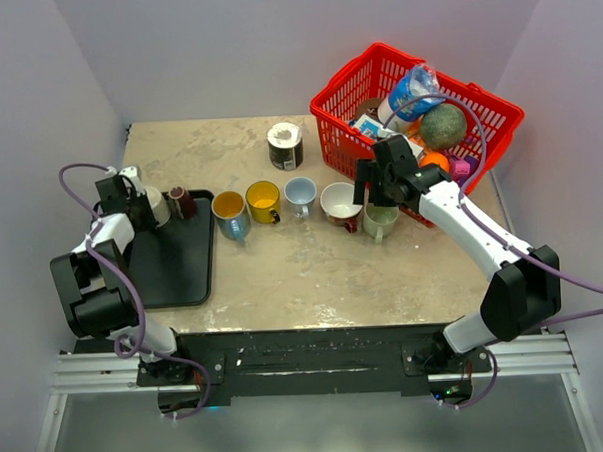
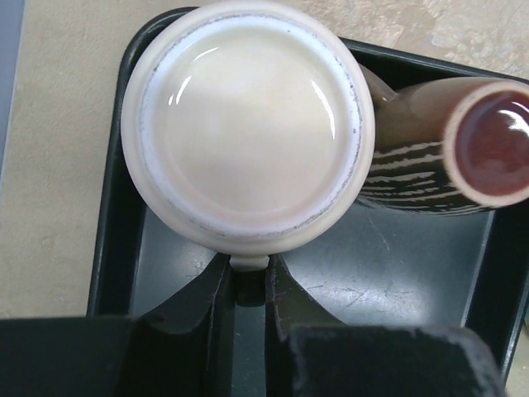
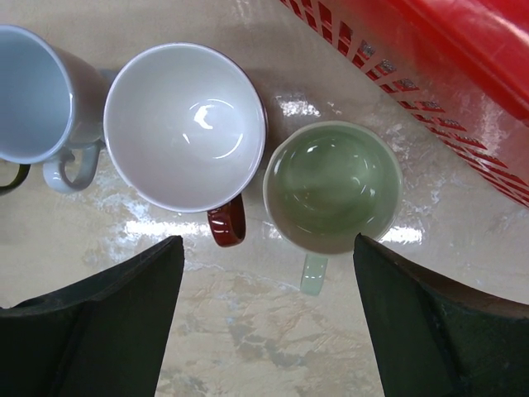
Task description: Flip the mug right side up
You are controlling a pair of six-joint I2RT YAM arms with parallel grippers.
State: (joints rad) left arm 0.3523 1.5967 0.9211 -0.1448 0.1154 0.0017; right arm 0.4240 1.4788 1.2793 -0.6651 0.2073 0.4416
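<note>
Cream mug (image 2: 248, 124), glossy base up, on tray (image 2: 413, 265), handle (image 2: 249, 263) seemingly clamped in left claw (image 2: 249, 281); right claw (image 3: 269, 240) apart.

Table (image 1: 314, 275) with tray (image 1: 178, 263), mugs (image 1: 263, 201), basket (image 1: 336, 134)

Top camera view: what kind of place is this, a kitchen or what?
Probably a robot test booth, not a kitchen: two arms bolted to a frame at the table edge, plain walls close around, and mugs lined up beside a red basket.
</note>
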